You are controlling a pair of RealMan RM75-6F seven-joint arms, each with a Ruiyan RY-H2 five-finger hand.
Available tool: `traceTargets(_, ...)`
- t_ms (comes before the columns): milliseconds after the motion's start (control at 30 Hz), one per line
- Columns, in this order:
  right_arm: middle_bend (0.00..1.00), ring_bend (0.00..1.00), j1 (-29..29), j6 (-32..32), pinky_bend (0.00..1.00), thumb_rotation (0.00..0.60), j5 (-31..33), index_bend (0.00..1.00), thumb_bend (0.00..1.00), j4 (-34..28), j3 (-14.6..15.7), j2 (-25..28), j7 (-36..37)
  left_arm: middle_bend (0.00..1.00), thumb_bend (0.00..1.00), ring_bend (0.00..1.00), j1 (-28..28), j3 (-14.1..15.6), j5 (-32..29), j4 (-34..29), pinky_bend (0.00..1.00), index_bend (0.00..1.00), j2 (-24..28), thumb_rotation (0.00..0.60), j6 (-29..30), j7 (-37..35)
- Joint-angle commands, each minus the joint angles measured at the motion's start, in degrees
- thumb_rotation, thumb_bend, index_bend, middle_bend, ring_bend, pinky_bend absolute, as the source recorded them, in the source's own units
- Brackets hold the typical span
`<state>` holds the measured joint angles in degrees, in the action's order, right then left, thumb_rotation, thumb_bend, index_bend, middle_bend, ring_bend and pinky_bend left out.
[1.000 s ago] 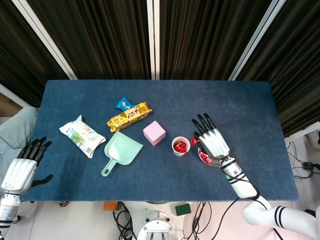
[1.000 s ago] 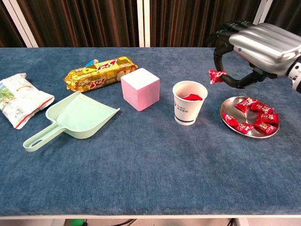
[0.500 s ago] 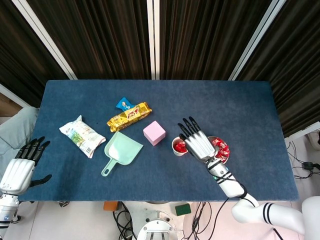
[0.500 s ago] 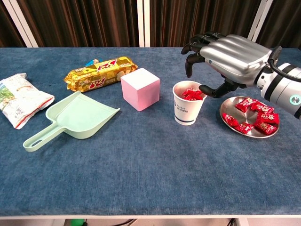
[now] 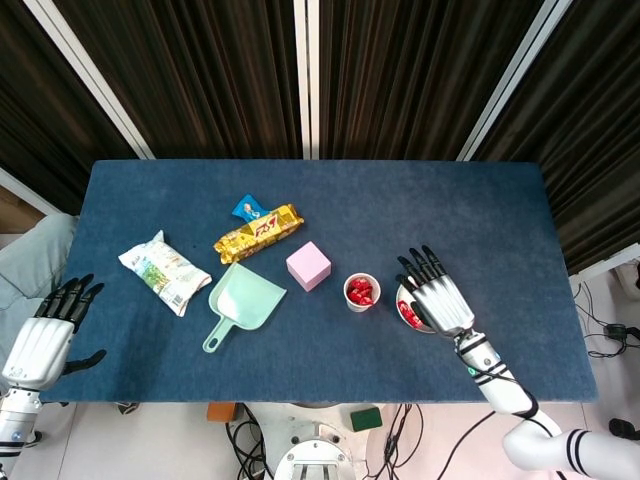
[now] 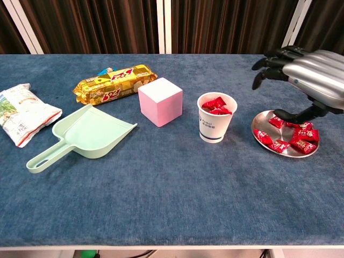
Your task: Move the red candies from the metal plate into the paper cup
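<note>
Red candies split between paper cup and metal plate, both hands empty.
The left hand (image 5: 40, 340) is held off the tabletop (image 6: 172, 188) edge, fingers spread and released. Candies are seen in the paper cup (image 6: 216, 124); more red candies (image 6: 290, 137) are left on the metal plate (image 6: 265, 129), over which the right hand (image 6: 309, 80) is held, fingers apart, nothing grasped.

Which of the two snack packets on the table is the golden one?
The long packet lying behind the pink cube is golden; the other packet, at the table's left edge, is white and green.
</note>
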<state>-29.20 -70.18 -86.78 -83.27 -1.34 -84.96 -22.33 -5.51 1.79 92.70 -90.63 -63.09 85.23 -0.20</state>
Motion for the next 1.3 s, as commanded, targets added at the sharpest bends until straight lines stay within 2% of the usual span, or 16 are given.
traceTargets(33, 0.09, 0.0, 1.3, 0.9, 0.0, 0.6, 0.6, 0.32, 0.36, 1.5, 1.5, 0.8, 1.2, 0.03, 0.1, 0.0, 0.0, 0.0, 0.0, -0.1, 0.15, 0.09, 0.0, 0.6, 0.0, 0.2)
traceTargets(167, 0.09, 0.0, 2.3, 1.9, 0.0, 0.6, 0.7, 0.35, 0.36, 3.3, 3.0, 0.7, 1.7, 0.03, 0.1, 0.0, -0.1, 0.0, -0.2, -0.2, 0.15, 0.09, -0.1, 0.6, -0.2, 0.4)
traceTargets(500, 0.09, 0.0, 3.0, 4.7, 0.0, 0.6, 1.3, 0.42, 0.36, 6.7, 3.8, -1.6, 1.2, 0.03, 0.1, 0.0, 0.0, 0.0, -0.3, -0.1, 0.15, 0.09, -0.1, 0.6, -0.2, 0.3)
traceTargets(967, 0.09, 0.0, 2.3, 6.5, 0.0, 0.6, 1.0, 0.42, 0.36, 8.7, 2.7, -4.1, 1.5, 0.03, 0.1, 0.0, 0.0, 0.0, -0.2, 0.0, 0.15, 0.09, 0.1, 0.6, 0.0, -0.2)
traceTargets(1300, 0.09, 0.0, 1.8, 8.5, 0.0, 0.6, 2.4, 0.48, 0.38, 7.3, 2.1, -3.3, -0.8, 0.03, 0.1, 0.0, -0.1, 0.0, -0.2, 0.0, 0.15, 0.09, 0.1, 0.6, -0.2, -0.3)
